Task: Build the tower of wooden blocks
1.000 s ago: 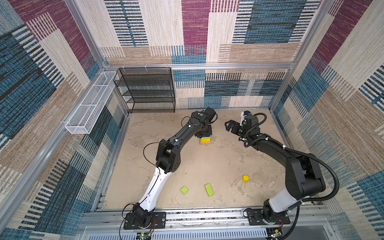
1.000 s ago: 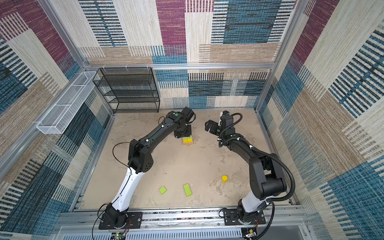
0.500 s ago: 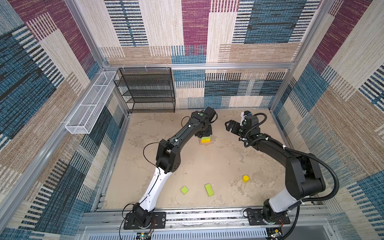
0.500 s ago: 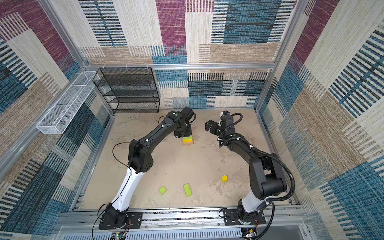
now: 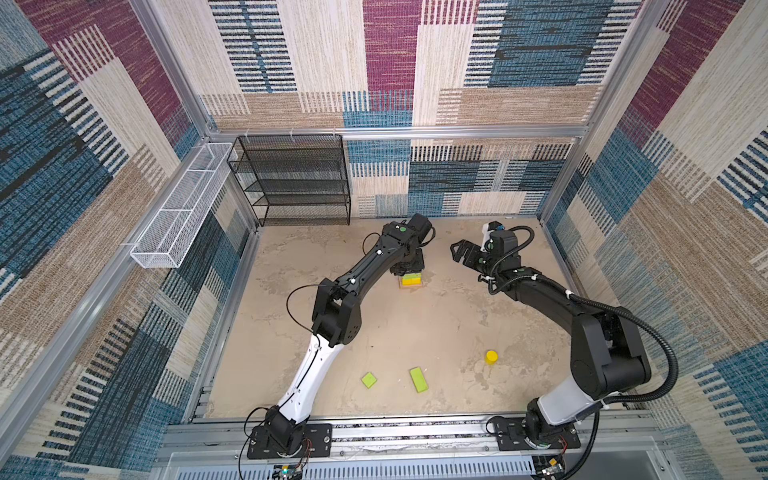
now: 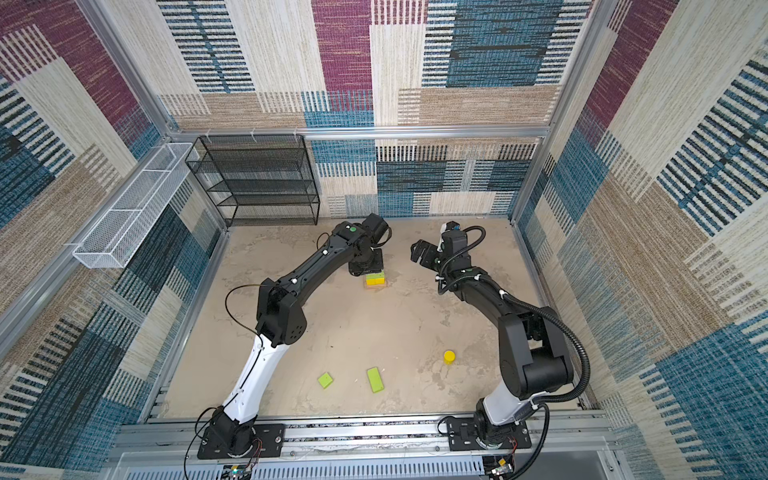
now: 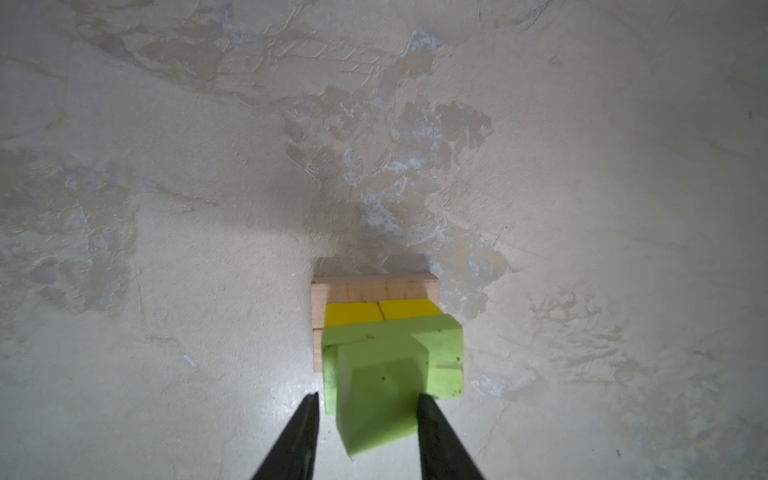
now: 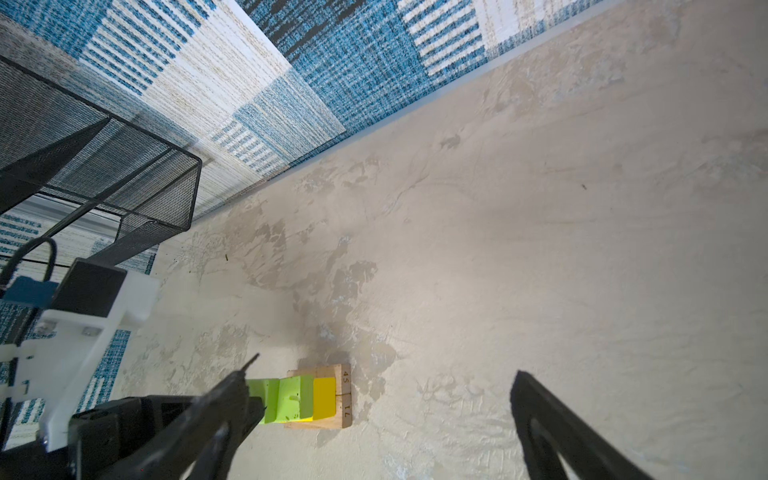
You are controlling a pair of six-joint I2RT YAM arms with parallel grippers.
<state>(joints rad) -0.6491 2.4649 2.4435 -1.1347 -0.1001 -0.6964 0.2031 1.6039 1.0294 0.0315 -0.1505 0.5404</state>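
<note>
The wood block tower (image 5: 411, 280) (image 6: 375, 279) stands at the back middle of the floor. Two tan bars (image 7: 374, 286) lie side by side as its base and carry two yellow cubes (image 7: 353, 313). A lime-green flat piece (image 7: 444, 345) lies across the cubes, and another green piece (image 7: 382, 395) rests tilted on it. My left gripper (image 7: 368, 397) hangs over the tower, open, with that top piece between its fingers and a gap on one side. To the right of the tower my right gripper (image 5: 459, 251) (image 8: 380, 374) stands wide open, holding nothing.
Two loose green pieces (image 5: 369, 380) (image 5: 418, 379) lie near the front edge. A short yellow cylinder (image 5: 491, 356) stands at the front right. A black mesh shelf (image 5: 295, 178) stands at the back left and a white wire basket (image 5: 178, 208) hangs on the left wall.
The left gripper's jaws have parted a little around the top green piece. Neither arm has visibly moved.
</note>
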